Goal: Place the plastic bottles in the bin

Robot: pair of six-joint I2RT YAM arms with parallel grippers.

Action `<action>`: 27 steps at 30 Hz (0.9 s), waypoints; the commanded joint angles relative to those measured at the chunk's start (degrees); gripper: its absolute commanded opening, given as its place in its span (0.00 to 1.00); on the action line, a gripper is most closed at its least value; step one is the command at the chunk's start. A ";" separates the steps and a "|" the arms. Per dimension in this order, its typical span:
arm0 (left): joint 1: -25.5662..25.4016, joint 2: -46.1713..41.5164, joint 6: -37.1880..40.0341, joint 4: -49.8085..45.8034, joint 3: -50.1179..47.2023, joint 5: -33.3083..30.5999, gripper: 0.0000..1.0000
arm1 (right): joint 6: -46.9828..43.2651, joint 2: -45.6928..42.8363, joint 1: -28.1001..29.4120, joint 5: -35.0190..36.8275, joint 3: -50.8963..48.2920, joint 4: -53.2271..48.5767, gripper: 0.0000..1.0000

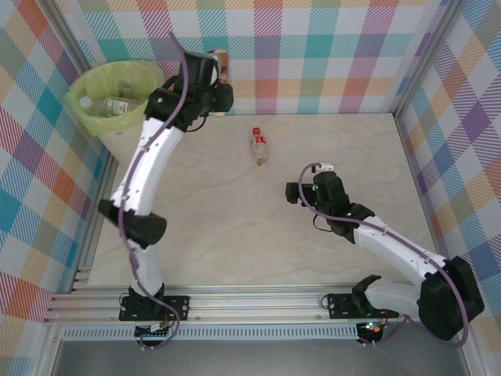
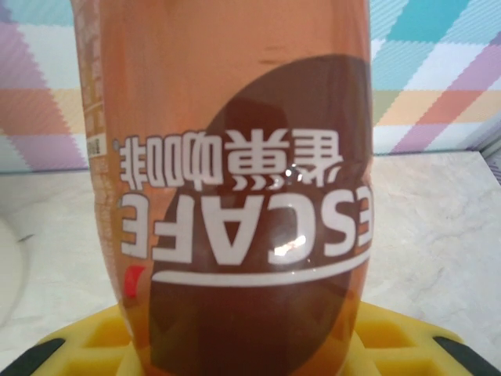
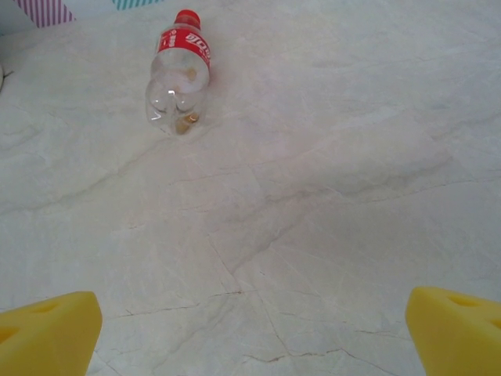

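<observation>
as the left end effector (image 1: 219,82) clamps a bottle (image 2: 235,157), its arm (image 1: 153,160) extends.

Brown bottle (image 2: 235,196) between the left fingers (image 2: 78,348): orange-brown label, dark brown patch, white lettering, small red mark at the label edge. Left fingers are yellow, black at the outer corners. Right fingers (image 3: 47,333) are plain yellow. Clear bottle (image 3: 178,74) ahead of the right fingers: red label with white lettering, red cap. Table (image 3: 329,157): pale cream marble pattern, thin grey veins. Walls (image 2: 438,70): pastel plaid in pink, purple, teal, orange, yellow and white. Bin (image 1: 78,98): white, with a yellow-green bag (image 1: 141,78). Arms (image 1: 153,168): white shells, black joints, purple cables.
</observation>
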 commanded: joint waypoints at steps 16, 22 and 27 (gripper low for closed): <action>24.36 -8.45 -4.72 21.86 -17.33 -12.29 0.40 | -4.41 10.48 -0.37 -7.16 9.95 8.19 1.00; 26.89 11.23 -10.89 4.42 12.32 -10.74 0.49 | -5.51 14.10 -0.36 -9.26 13.41 8.80 1.00; 27.32 25.98 -15.71 -10.30 36.33 -11.91 0.88 | -9.13 20.31 -0.44 -9.67 18.33 9.16 1.00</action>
